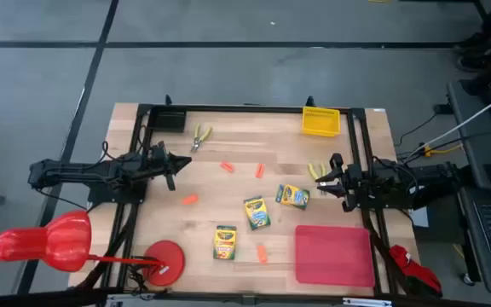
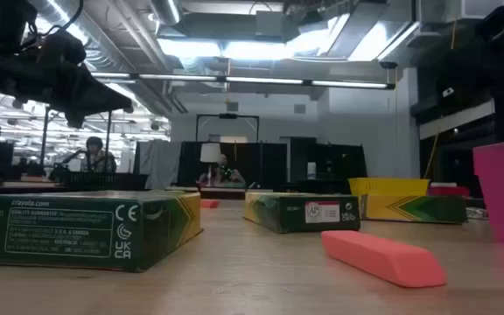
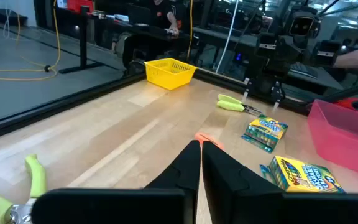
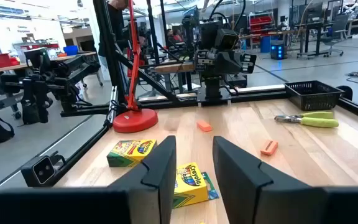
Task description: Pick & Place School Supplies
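Observation:
Three yellow-green crayon boxes lie flat mid-table (image 1: 292, 196), (image 1: 257, 212), (image 1: 225, 242). Several orange stubs are scattered around them, e.g. (image 1: 227, 166), (image 1: 260, 171), (image 1: 189, 200). One yellow-handled tool (image 1: 200, 136) lies near the far edge, the other (image 1: 316, 170) beside my right gripper. My left gripper (image 1: 173, 164) hovers shut at the table's left, a stub (image 3: 205, 138) just beyond its fingertips (image 3: 201, 168). My right gripper (image 1: 326, 177) hovers open at the right, facing a crayon box (image 4: 188, 183) seen between its fingers.
A deep pinkish-red bin (image 1: 334, 254) sits at the near right. A yellow mesh basket (image 1: 320, 120) stands at the far right, a black basket (image 1: 170, 119) at the far left. A red round stand base (image 1: 164, 260) occupies the near left.

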Robot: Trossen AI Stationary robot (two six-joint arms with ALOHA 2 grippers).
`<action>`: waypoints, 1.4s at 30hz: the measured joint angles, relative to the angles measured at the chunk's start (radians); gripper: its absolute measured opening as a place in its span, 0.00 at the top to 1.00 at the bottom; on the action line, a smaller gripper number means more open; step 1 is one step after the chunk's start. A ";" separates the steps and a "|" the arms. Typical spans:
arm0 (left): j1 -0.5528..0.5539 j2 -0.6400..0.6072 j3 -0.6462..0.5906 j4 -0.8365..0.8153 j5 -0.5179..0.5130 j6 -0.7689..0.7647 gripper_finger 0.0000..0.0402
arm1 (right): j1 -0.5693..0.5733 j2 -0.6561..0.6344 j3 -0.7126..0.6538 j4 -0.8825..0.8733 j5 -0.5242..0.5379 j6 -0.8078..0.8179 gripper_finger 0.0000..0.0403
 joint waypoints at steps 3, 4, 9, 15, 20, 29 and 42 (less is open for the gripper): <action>0.000 0.000 0.000 0.000 0.000 0.000 0.97 | 0.000 0.000 0.000 0.000 0.000 0.000 0.73; 0.000 0.000 0.000 0.000 0.000 0.000 0.97 | 0.000 0.000 0.000 0.000 0.000 0.000 0.73; 0.000 0.000 0.000 0.000 0.000 0.000 0.97 | 0.000 0.000 0.000 0.000 0.000 0.000 0.73; 0.000 0.000 0.000 0.000 0.000 0.000 0.97 | 0.000 0.000 0.000 0.000 0.000 0.000 0.73; 0.000 0.000 0.000 0.000 0.000 0.000 0.97 | 0.000 0.000 0.000 0.000 0.000 0.000 0.73; 0.000 0.000 0.000 0.000 0.000 0.000 0.97 | 0.000 0.000 0.000 0.000 0.000 0.000 0.73; 0.000 0.000 0.000 0.000 0.000 0.000 0.97 | 0.000 0.000 0.000 0.205 0.035 0.241 0.73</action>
